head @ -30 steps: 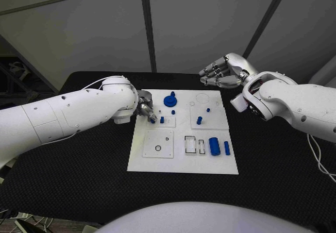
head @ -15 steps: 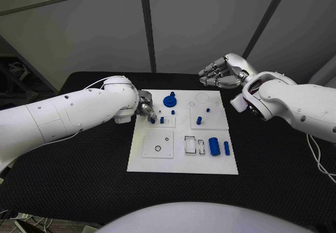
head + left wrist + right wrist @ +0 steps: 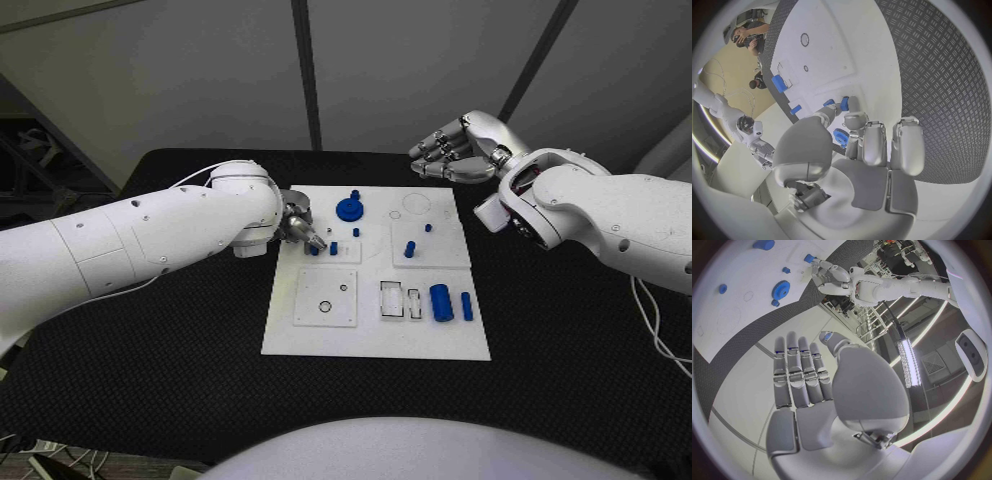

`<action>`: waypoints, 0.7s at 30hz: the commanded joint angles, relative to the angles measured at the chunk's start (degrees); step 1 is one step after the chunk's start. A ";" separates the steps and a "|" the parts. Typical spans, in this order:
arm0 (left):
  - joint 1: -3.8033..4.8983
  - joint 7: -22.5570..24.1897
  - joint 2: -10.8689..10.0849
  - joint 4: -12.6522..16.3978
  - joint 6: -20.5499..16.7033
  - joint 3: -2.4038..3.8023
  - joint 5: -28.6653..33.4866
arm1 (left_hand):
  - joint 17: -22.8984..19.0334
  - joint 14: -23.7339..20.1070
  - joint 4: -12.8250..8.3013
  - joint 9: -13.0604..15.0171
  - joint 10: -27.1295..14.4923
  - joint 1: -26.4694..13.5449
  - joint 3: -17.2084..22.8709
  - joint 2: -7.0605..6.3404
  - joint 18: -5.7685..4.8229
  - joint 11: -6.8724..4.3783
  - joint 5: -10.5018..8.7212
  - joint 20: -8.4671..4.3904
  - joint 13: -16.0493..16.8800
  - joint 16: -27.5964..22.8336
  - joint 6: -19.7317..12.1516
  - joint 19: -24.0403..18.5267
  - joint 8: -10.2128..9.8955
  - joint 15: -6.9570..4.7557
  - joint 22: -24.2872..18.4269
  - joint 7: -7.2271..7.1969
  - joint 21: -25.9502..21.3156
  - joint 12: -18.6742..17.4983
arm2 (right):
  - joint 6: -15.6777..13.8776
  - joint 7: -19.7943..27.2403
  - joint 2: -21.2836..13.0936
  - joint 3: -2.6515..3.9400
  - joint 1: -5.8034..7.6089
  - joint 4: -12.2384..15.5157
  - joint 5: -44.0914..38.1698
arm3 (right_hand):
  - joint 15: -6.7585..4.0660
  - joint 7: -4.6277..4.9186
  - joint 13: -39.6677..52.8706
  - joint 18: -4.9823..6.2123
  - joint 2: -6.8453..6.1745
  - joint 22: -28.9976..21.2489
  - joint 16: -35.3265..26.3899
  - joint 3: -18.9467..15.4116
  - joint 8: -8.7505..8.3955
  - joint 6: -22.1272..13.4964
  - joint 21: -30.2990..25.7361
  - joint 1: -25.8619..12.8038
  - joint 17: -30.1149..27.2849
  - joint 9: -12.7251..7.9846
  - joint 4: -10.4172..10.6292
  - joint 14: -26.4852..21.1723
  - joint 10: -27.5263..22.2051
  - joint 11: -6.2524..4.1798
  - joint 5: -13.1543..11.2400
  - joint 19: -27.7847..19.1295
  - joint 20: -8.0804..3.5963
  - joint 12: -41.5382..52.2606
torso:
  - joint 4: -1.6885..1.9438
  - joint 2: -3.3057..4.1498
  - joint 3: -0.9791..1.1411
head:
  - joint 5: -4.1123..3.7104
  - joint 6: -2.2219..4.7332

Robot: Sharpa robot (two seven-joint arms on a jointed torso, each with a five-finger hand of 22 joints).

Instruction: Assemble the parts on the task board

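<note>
- A small blue peg [image 3: 844, 103], standing near the white board's [image 3: 375, 335] far-left corner, is pinched by the left hand's [image 3: 299, 226] fingertips [image 3: 853, 104].
- Nothing is held by the right hand [image 3: 454, 148], raised beyond the board with fingers loosely extended.

left hand [image 3: 300, 228] crowds the task board's [image 3: 378, 345] upper-left pegs [image 3: 333, 246]; its near half lies unobstructed.

No text, label, brand, number or sign can be read anywhere.

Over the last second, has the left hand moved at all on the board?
No. The left hand sits at the same spot by the task board's left edge, beside the small blue peg, with no visible shift against the board.
</note>
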 commanded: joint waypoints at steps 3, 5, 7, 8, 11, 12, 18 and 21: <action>-0.15 -0.46 -0.38 0.18 0.50 -0.14 -0.05 | 5.47 3.33 1.65 -0.20 0.02 -1.38 -3.08 0.01 -0.88 0.18 -0.39 -0.37 0.39 0.02 0.59 2.97 -0.32 -0.43 7.47 -0.05 0.28 0.50 | 0.30 0.19 -0.05 0.04 0.10 0.11 -0.17 | 0.15 -0.15 -0.02 0.21 0.19 -0.09 -0.10 -0.22 -0.17 -0.41 -0.21 -0.40 -0.09 0.03 -0.13 -0.25 -0.32 -0.08 0.18 0.43 0.15 -0.21 | 0.01 0.00 -0.02 | 0.06 0.11; -0.15 -0.42 -0.65 0.34 0.07 -0.13 -0.05 | 5.46 3.33 2.26 -0.29 0.00 -1.41 -4.53 0.05 -0.88 0.16 -0.33 -0.36 0.46 0.01 0.66 2.98 -0.44 -0.48 7.46 -0.08 0.22 0.53 | 0.29 0.18 -0.08 0.04 0.10 0.11 -0.17 | 0.15 -0.15 -0.02 0.21 0.19 -0.09 -0.10 -0.22 -0.17 -0.41 -0.21 -0.40 -0.09 0.03 -0.13 -0.25 -0.32 -0.08 0.18 0.43 0.15 -0.21 | 0.03 0.01 -0.03 | 0.04 0.14; -0.15 -0.39 -0.90 0.51 -0.33 -0.11 -0.05 | 5.47 3.33 2.93 -0.37 -0.02 -1.54 -5.73 0.16 -0.86 0.17 -0.32 -0.39 0.53 0.01 0.74 2.97 -0.53 -0.45 7.46 -0.07 0.17 0.55 | 0.28 0.17 -0.09 0.04 0.10 0.10 -0.18 | 0.15 -0.15 -0.02 0.21 0.19 -0.09 -0.10 -0.22 -0.17 -0.41 -0.21 -0.40 -0.09 0.03 -0.13 -0.25 -0.32 -0.08 0.18 0.43 0.15 -0.21 | 0.03 0.01 -0.03 | 0.04 0.14; -0.15 -0.38 -1.00 0.58 -0.51 -0.10 -0.05 | 5.47 3.33 3.20 -0.40 -0.02 -1.64 -6.12 0.19 -0.86 0.18 -0.32 -0.39 0.56 0.01 0.76 2.97 -0.57 -0.45 7.46 -0.05 0.15 0.57 | 0.28 0.17 -0.09 0.04 0.10 0.09 -0.18 | 0.16 -0.14 -0.02 0.21 0.18 -0.10 -0.10 -0.25 -0.18 -0.44 -0.23 -0.44 -0.10 0.03 -0.12 -0.26 -0.33 -0.07 0.18 0.44 0.15 -0.22 | 0.01 0.00 -0.02 | 0.08 0.26; -0.14 -0.31 -1.31 0.90 -1.52 0.00 -0.02 | 5.48 3.34 4.20 -0.50 -0.02 -1.77 -7.61 0.35 -0.85 0.19 -0.27 -0.40 0.68 0.01 0.85 2.98 -0.69 -0.45 7.48 -0.05 0.11 0.64 | 0.28 0.18 -0.07 0.04 0.10 0.06 -0.19 | 0.16 -0.13 -0.02 0.20 0.16 -0.11 -0.11 -0.27 -0.18 -0.46 -0.25 -0.47 -0.10 0.03 -0.10 -0.27 -0.34 -0.06 0.17 0.44 0.16 -0.22 | 0.00 0.01 -0.02 | 0.12 0.28; -0.14 -0.28 -1.36 0.97 -1.92 0.05 0.10 | 5.48 3.34 4.43 -0.52 -0.02 -1.76 -7.95 0.39 -0.84 0.19 -0.27 -0.40 0.68 0.01 0.87 2.98 -0.72 -0.45 7.46 -0.05 0.07 0.63 | 0.28 0.18 -0.05 0.04 0.10 0.05 -0.19 | 0.16 -0.13 -0.02 0.20 0.16 -0.11 -0.11 -0.27 -0.18 -0.46 -0.25 -0.47 -0.10 0.03 -0.10 -0.27 -0.34 -0.06 0.17 0.44 0.16 -0.22 | 0.00 0.01 -0.02 | 0.12 0.28; -0.14 -0.04 -1.53 1.18 -4.88 0.60 1.65 | 5.48 3.33 5.18 -0.61 -0.23 -1.63 -9.10 0.39 -0.76 0.23 -0.30 -0.40 0.23 0.00 0.78 2.88 -0.87 -0.44 7.22 0.00 -0.31 0.24 | 0.29 0.19 0.03 0.04 0.10 -0.04 -0.20 | 0.16 -0.13 -0.02 0.20 0.16 -0.11 -0.11 -0.27 -0.18 -0.46 -0.25 -0.47 -0.10 0.03 -0.10 -0.27 -0.34 -0.06 0.17 0.44 0.16 -0.22 | -0.03 0.02 -0.02 | 0.14 0.36; -0.14 0.08 -1.64 1.20 -6.38 1.13 2.57 | 5.47 3.33 5.38 -0.65 -0.37 -1.51 -9.43 0.38 -0.70 0.25 -0.31 -0.40 -0.08 -0.02 0.69 2.81 -0.94 -0.44 7.05 0.03 -0.57 -0.03 | 0.28 0.19 0.04 0.04 0.10 -0.07 -0.20 | 0.16 -0.13 -0.02 0.20 0.16 -0.11 -0.11 -0.27 -0.18 -0.46 -0.25 -0.47 -0.10 0.03 -0.10 -0.27 -0.34 -0.06 0.17 0.44 0.16 -0.22 | -0.03 0.05 -0.02 | 0.15 0.37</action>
